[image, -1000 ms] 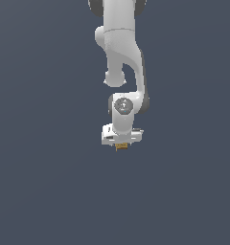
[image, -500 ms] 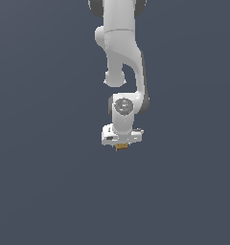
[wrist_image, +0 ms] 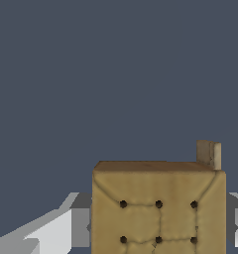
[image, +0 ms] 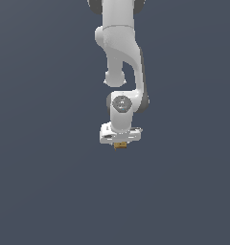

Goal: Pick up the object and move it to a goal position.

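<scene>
Wrist view, nearest first: the golden-brown block fills the lower part of the frame, its face showing a grid of small dark dots and quilted seams, with a small raised tab at one upper corner. Grey-white fingers flank it on both sides, flush against its edges, so the jaws stand closed to the block's width with the block between them. Beyond it, only uniform dark grey-blue background; no goal marker seen in either view. Exterior view: the gripper hangs below the white Panda arm, pointing down, with a sliver of the block showing just under the hand. No surface line or shadow visible, so height above any support cannot be read. Judgement: grasp appears done. Transport to the goal remains, and how close the goal is cannot be told.
</scene>
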